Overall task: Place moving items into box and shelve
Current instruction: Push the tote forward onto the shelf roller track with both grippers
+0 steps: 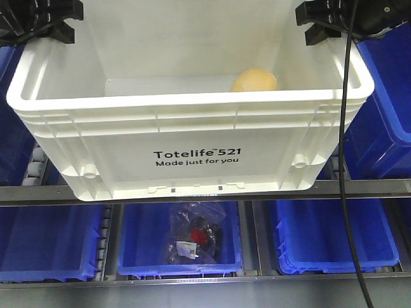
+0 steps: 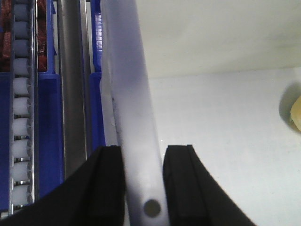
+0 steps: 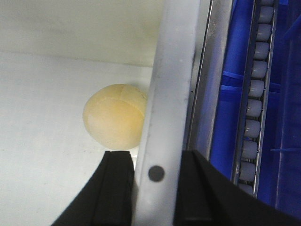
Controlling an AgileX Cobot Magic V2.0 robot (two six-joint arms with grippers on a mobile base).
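One white crate with black print on its front wall is held in the air in front of a shelf rack, one gripper on each side rim. The left gripper is clamped on the left rim, one black finger outside the wall and one inside. The right gripper is clamped on the right rim in the same way. Inside the crate only one ball is visible, yellow-orange, lying on the floor near the right wall. Below the crate three blue bins stand in one row; the middle one holds one plastic bag with dark things inside. One black cable hangs at the right.
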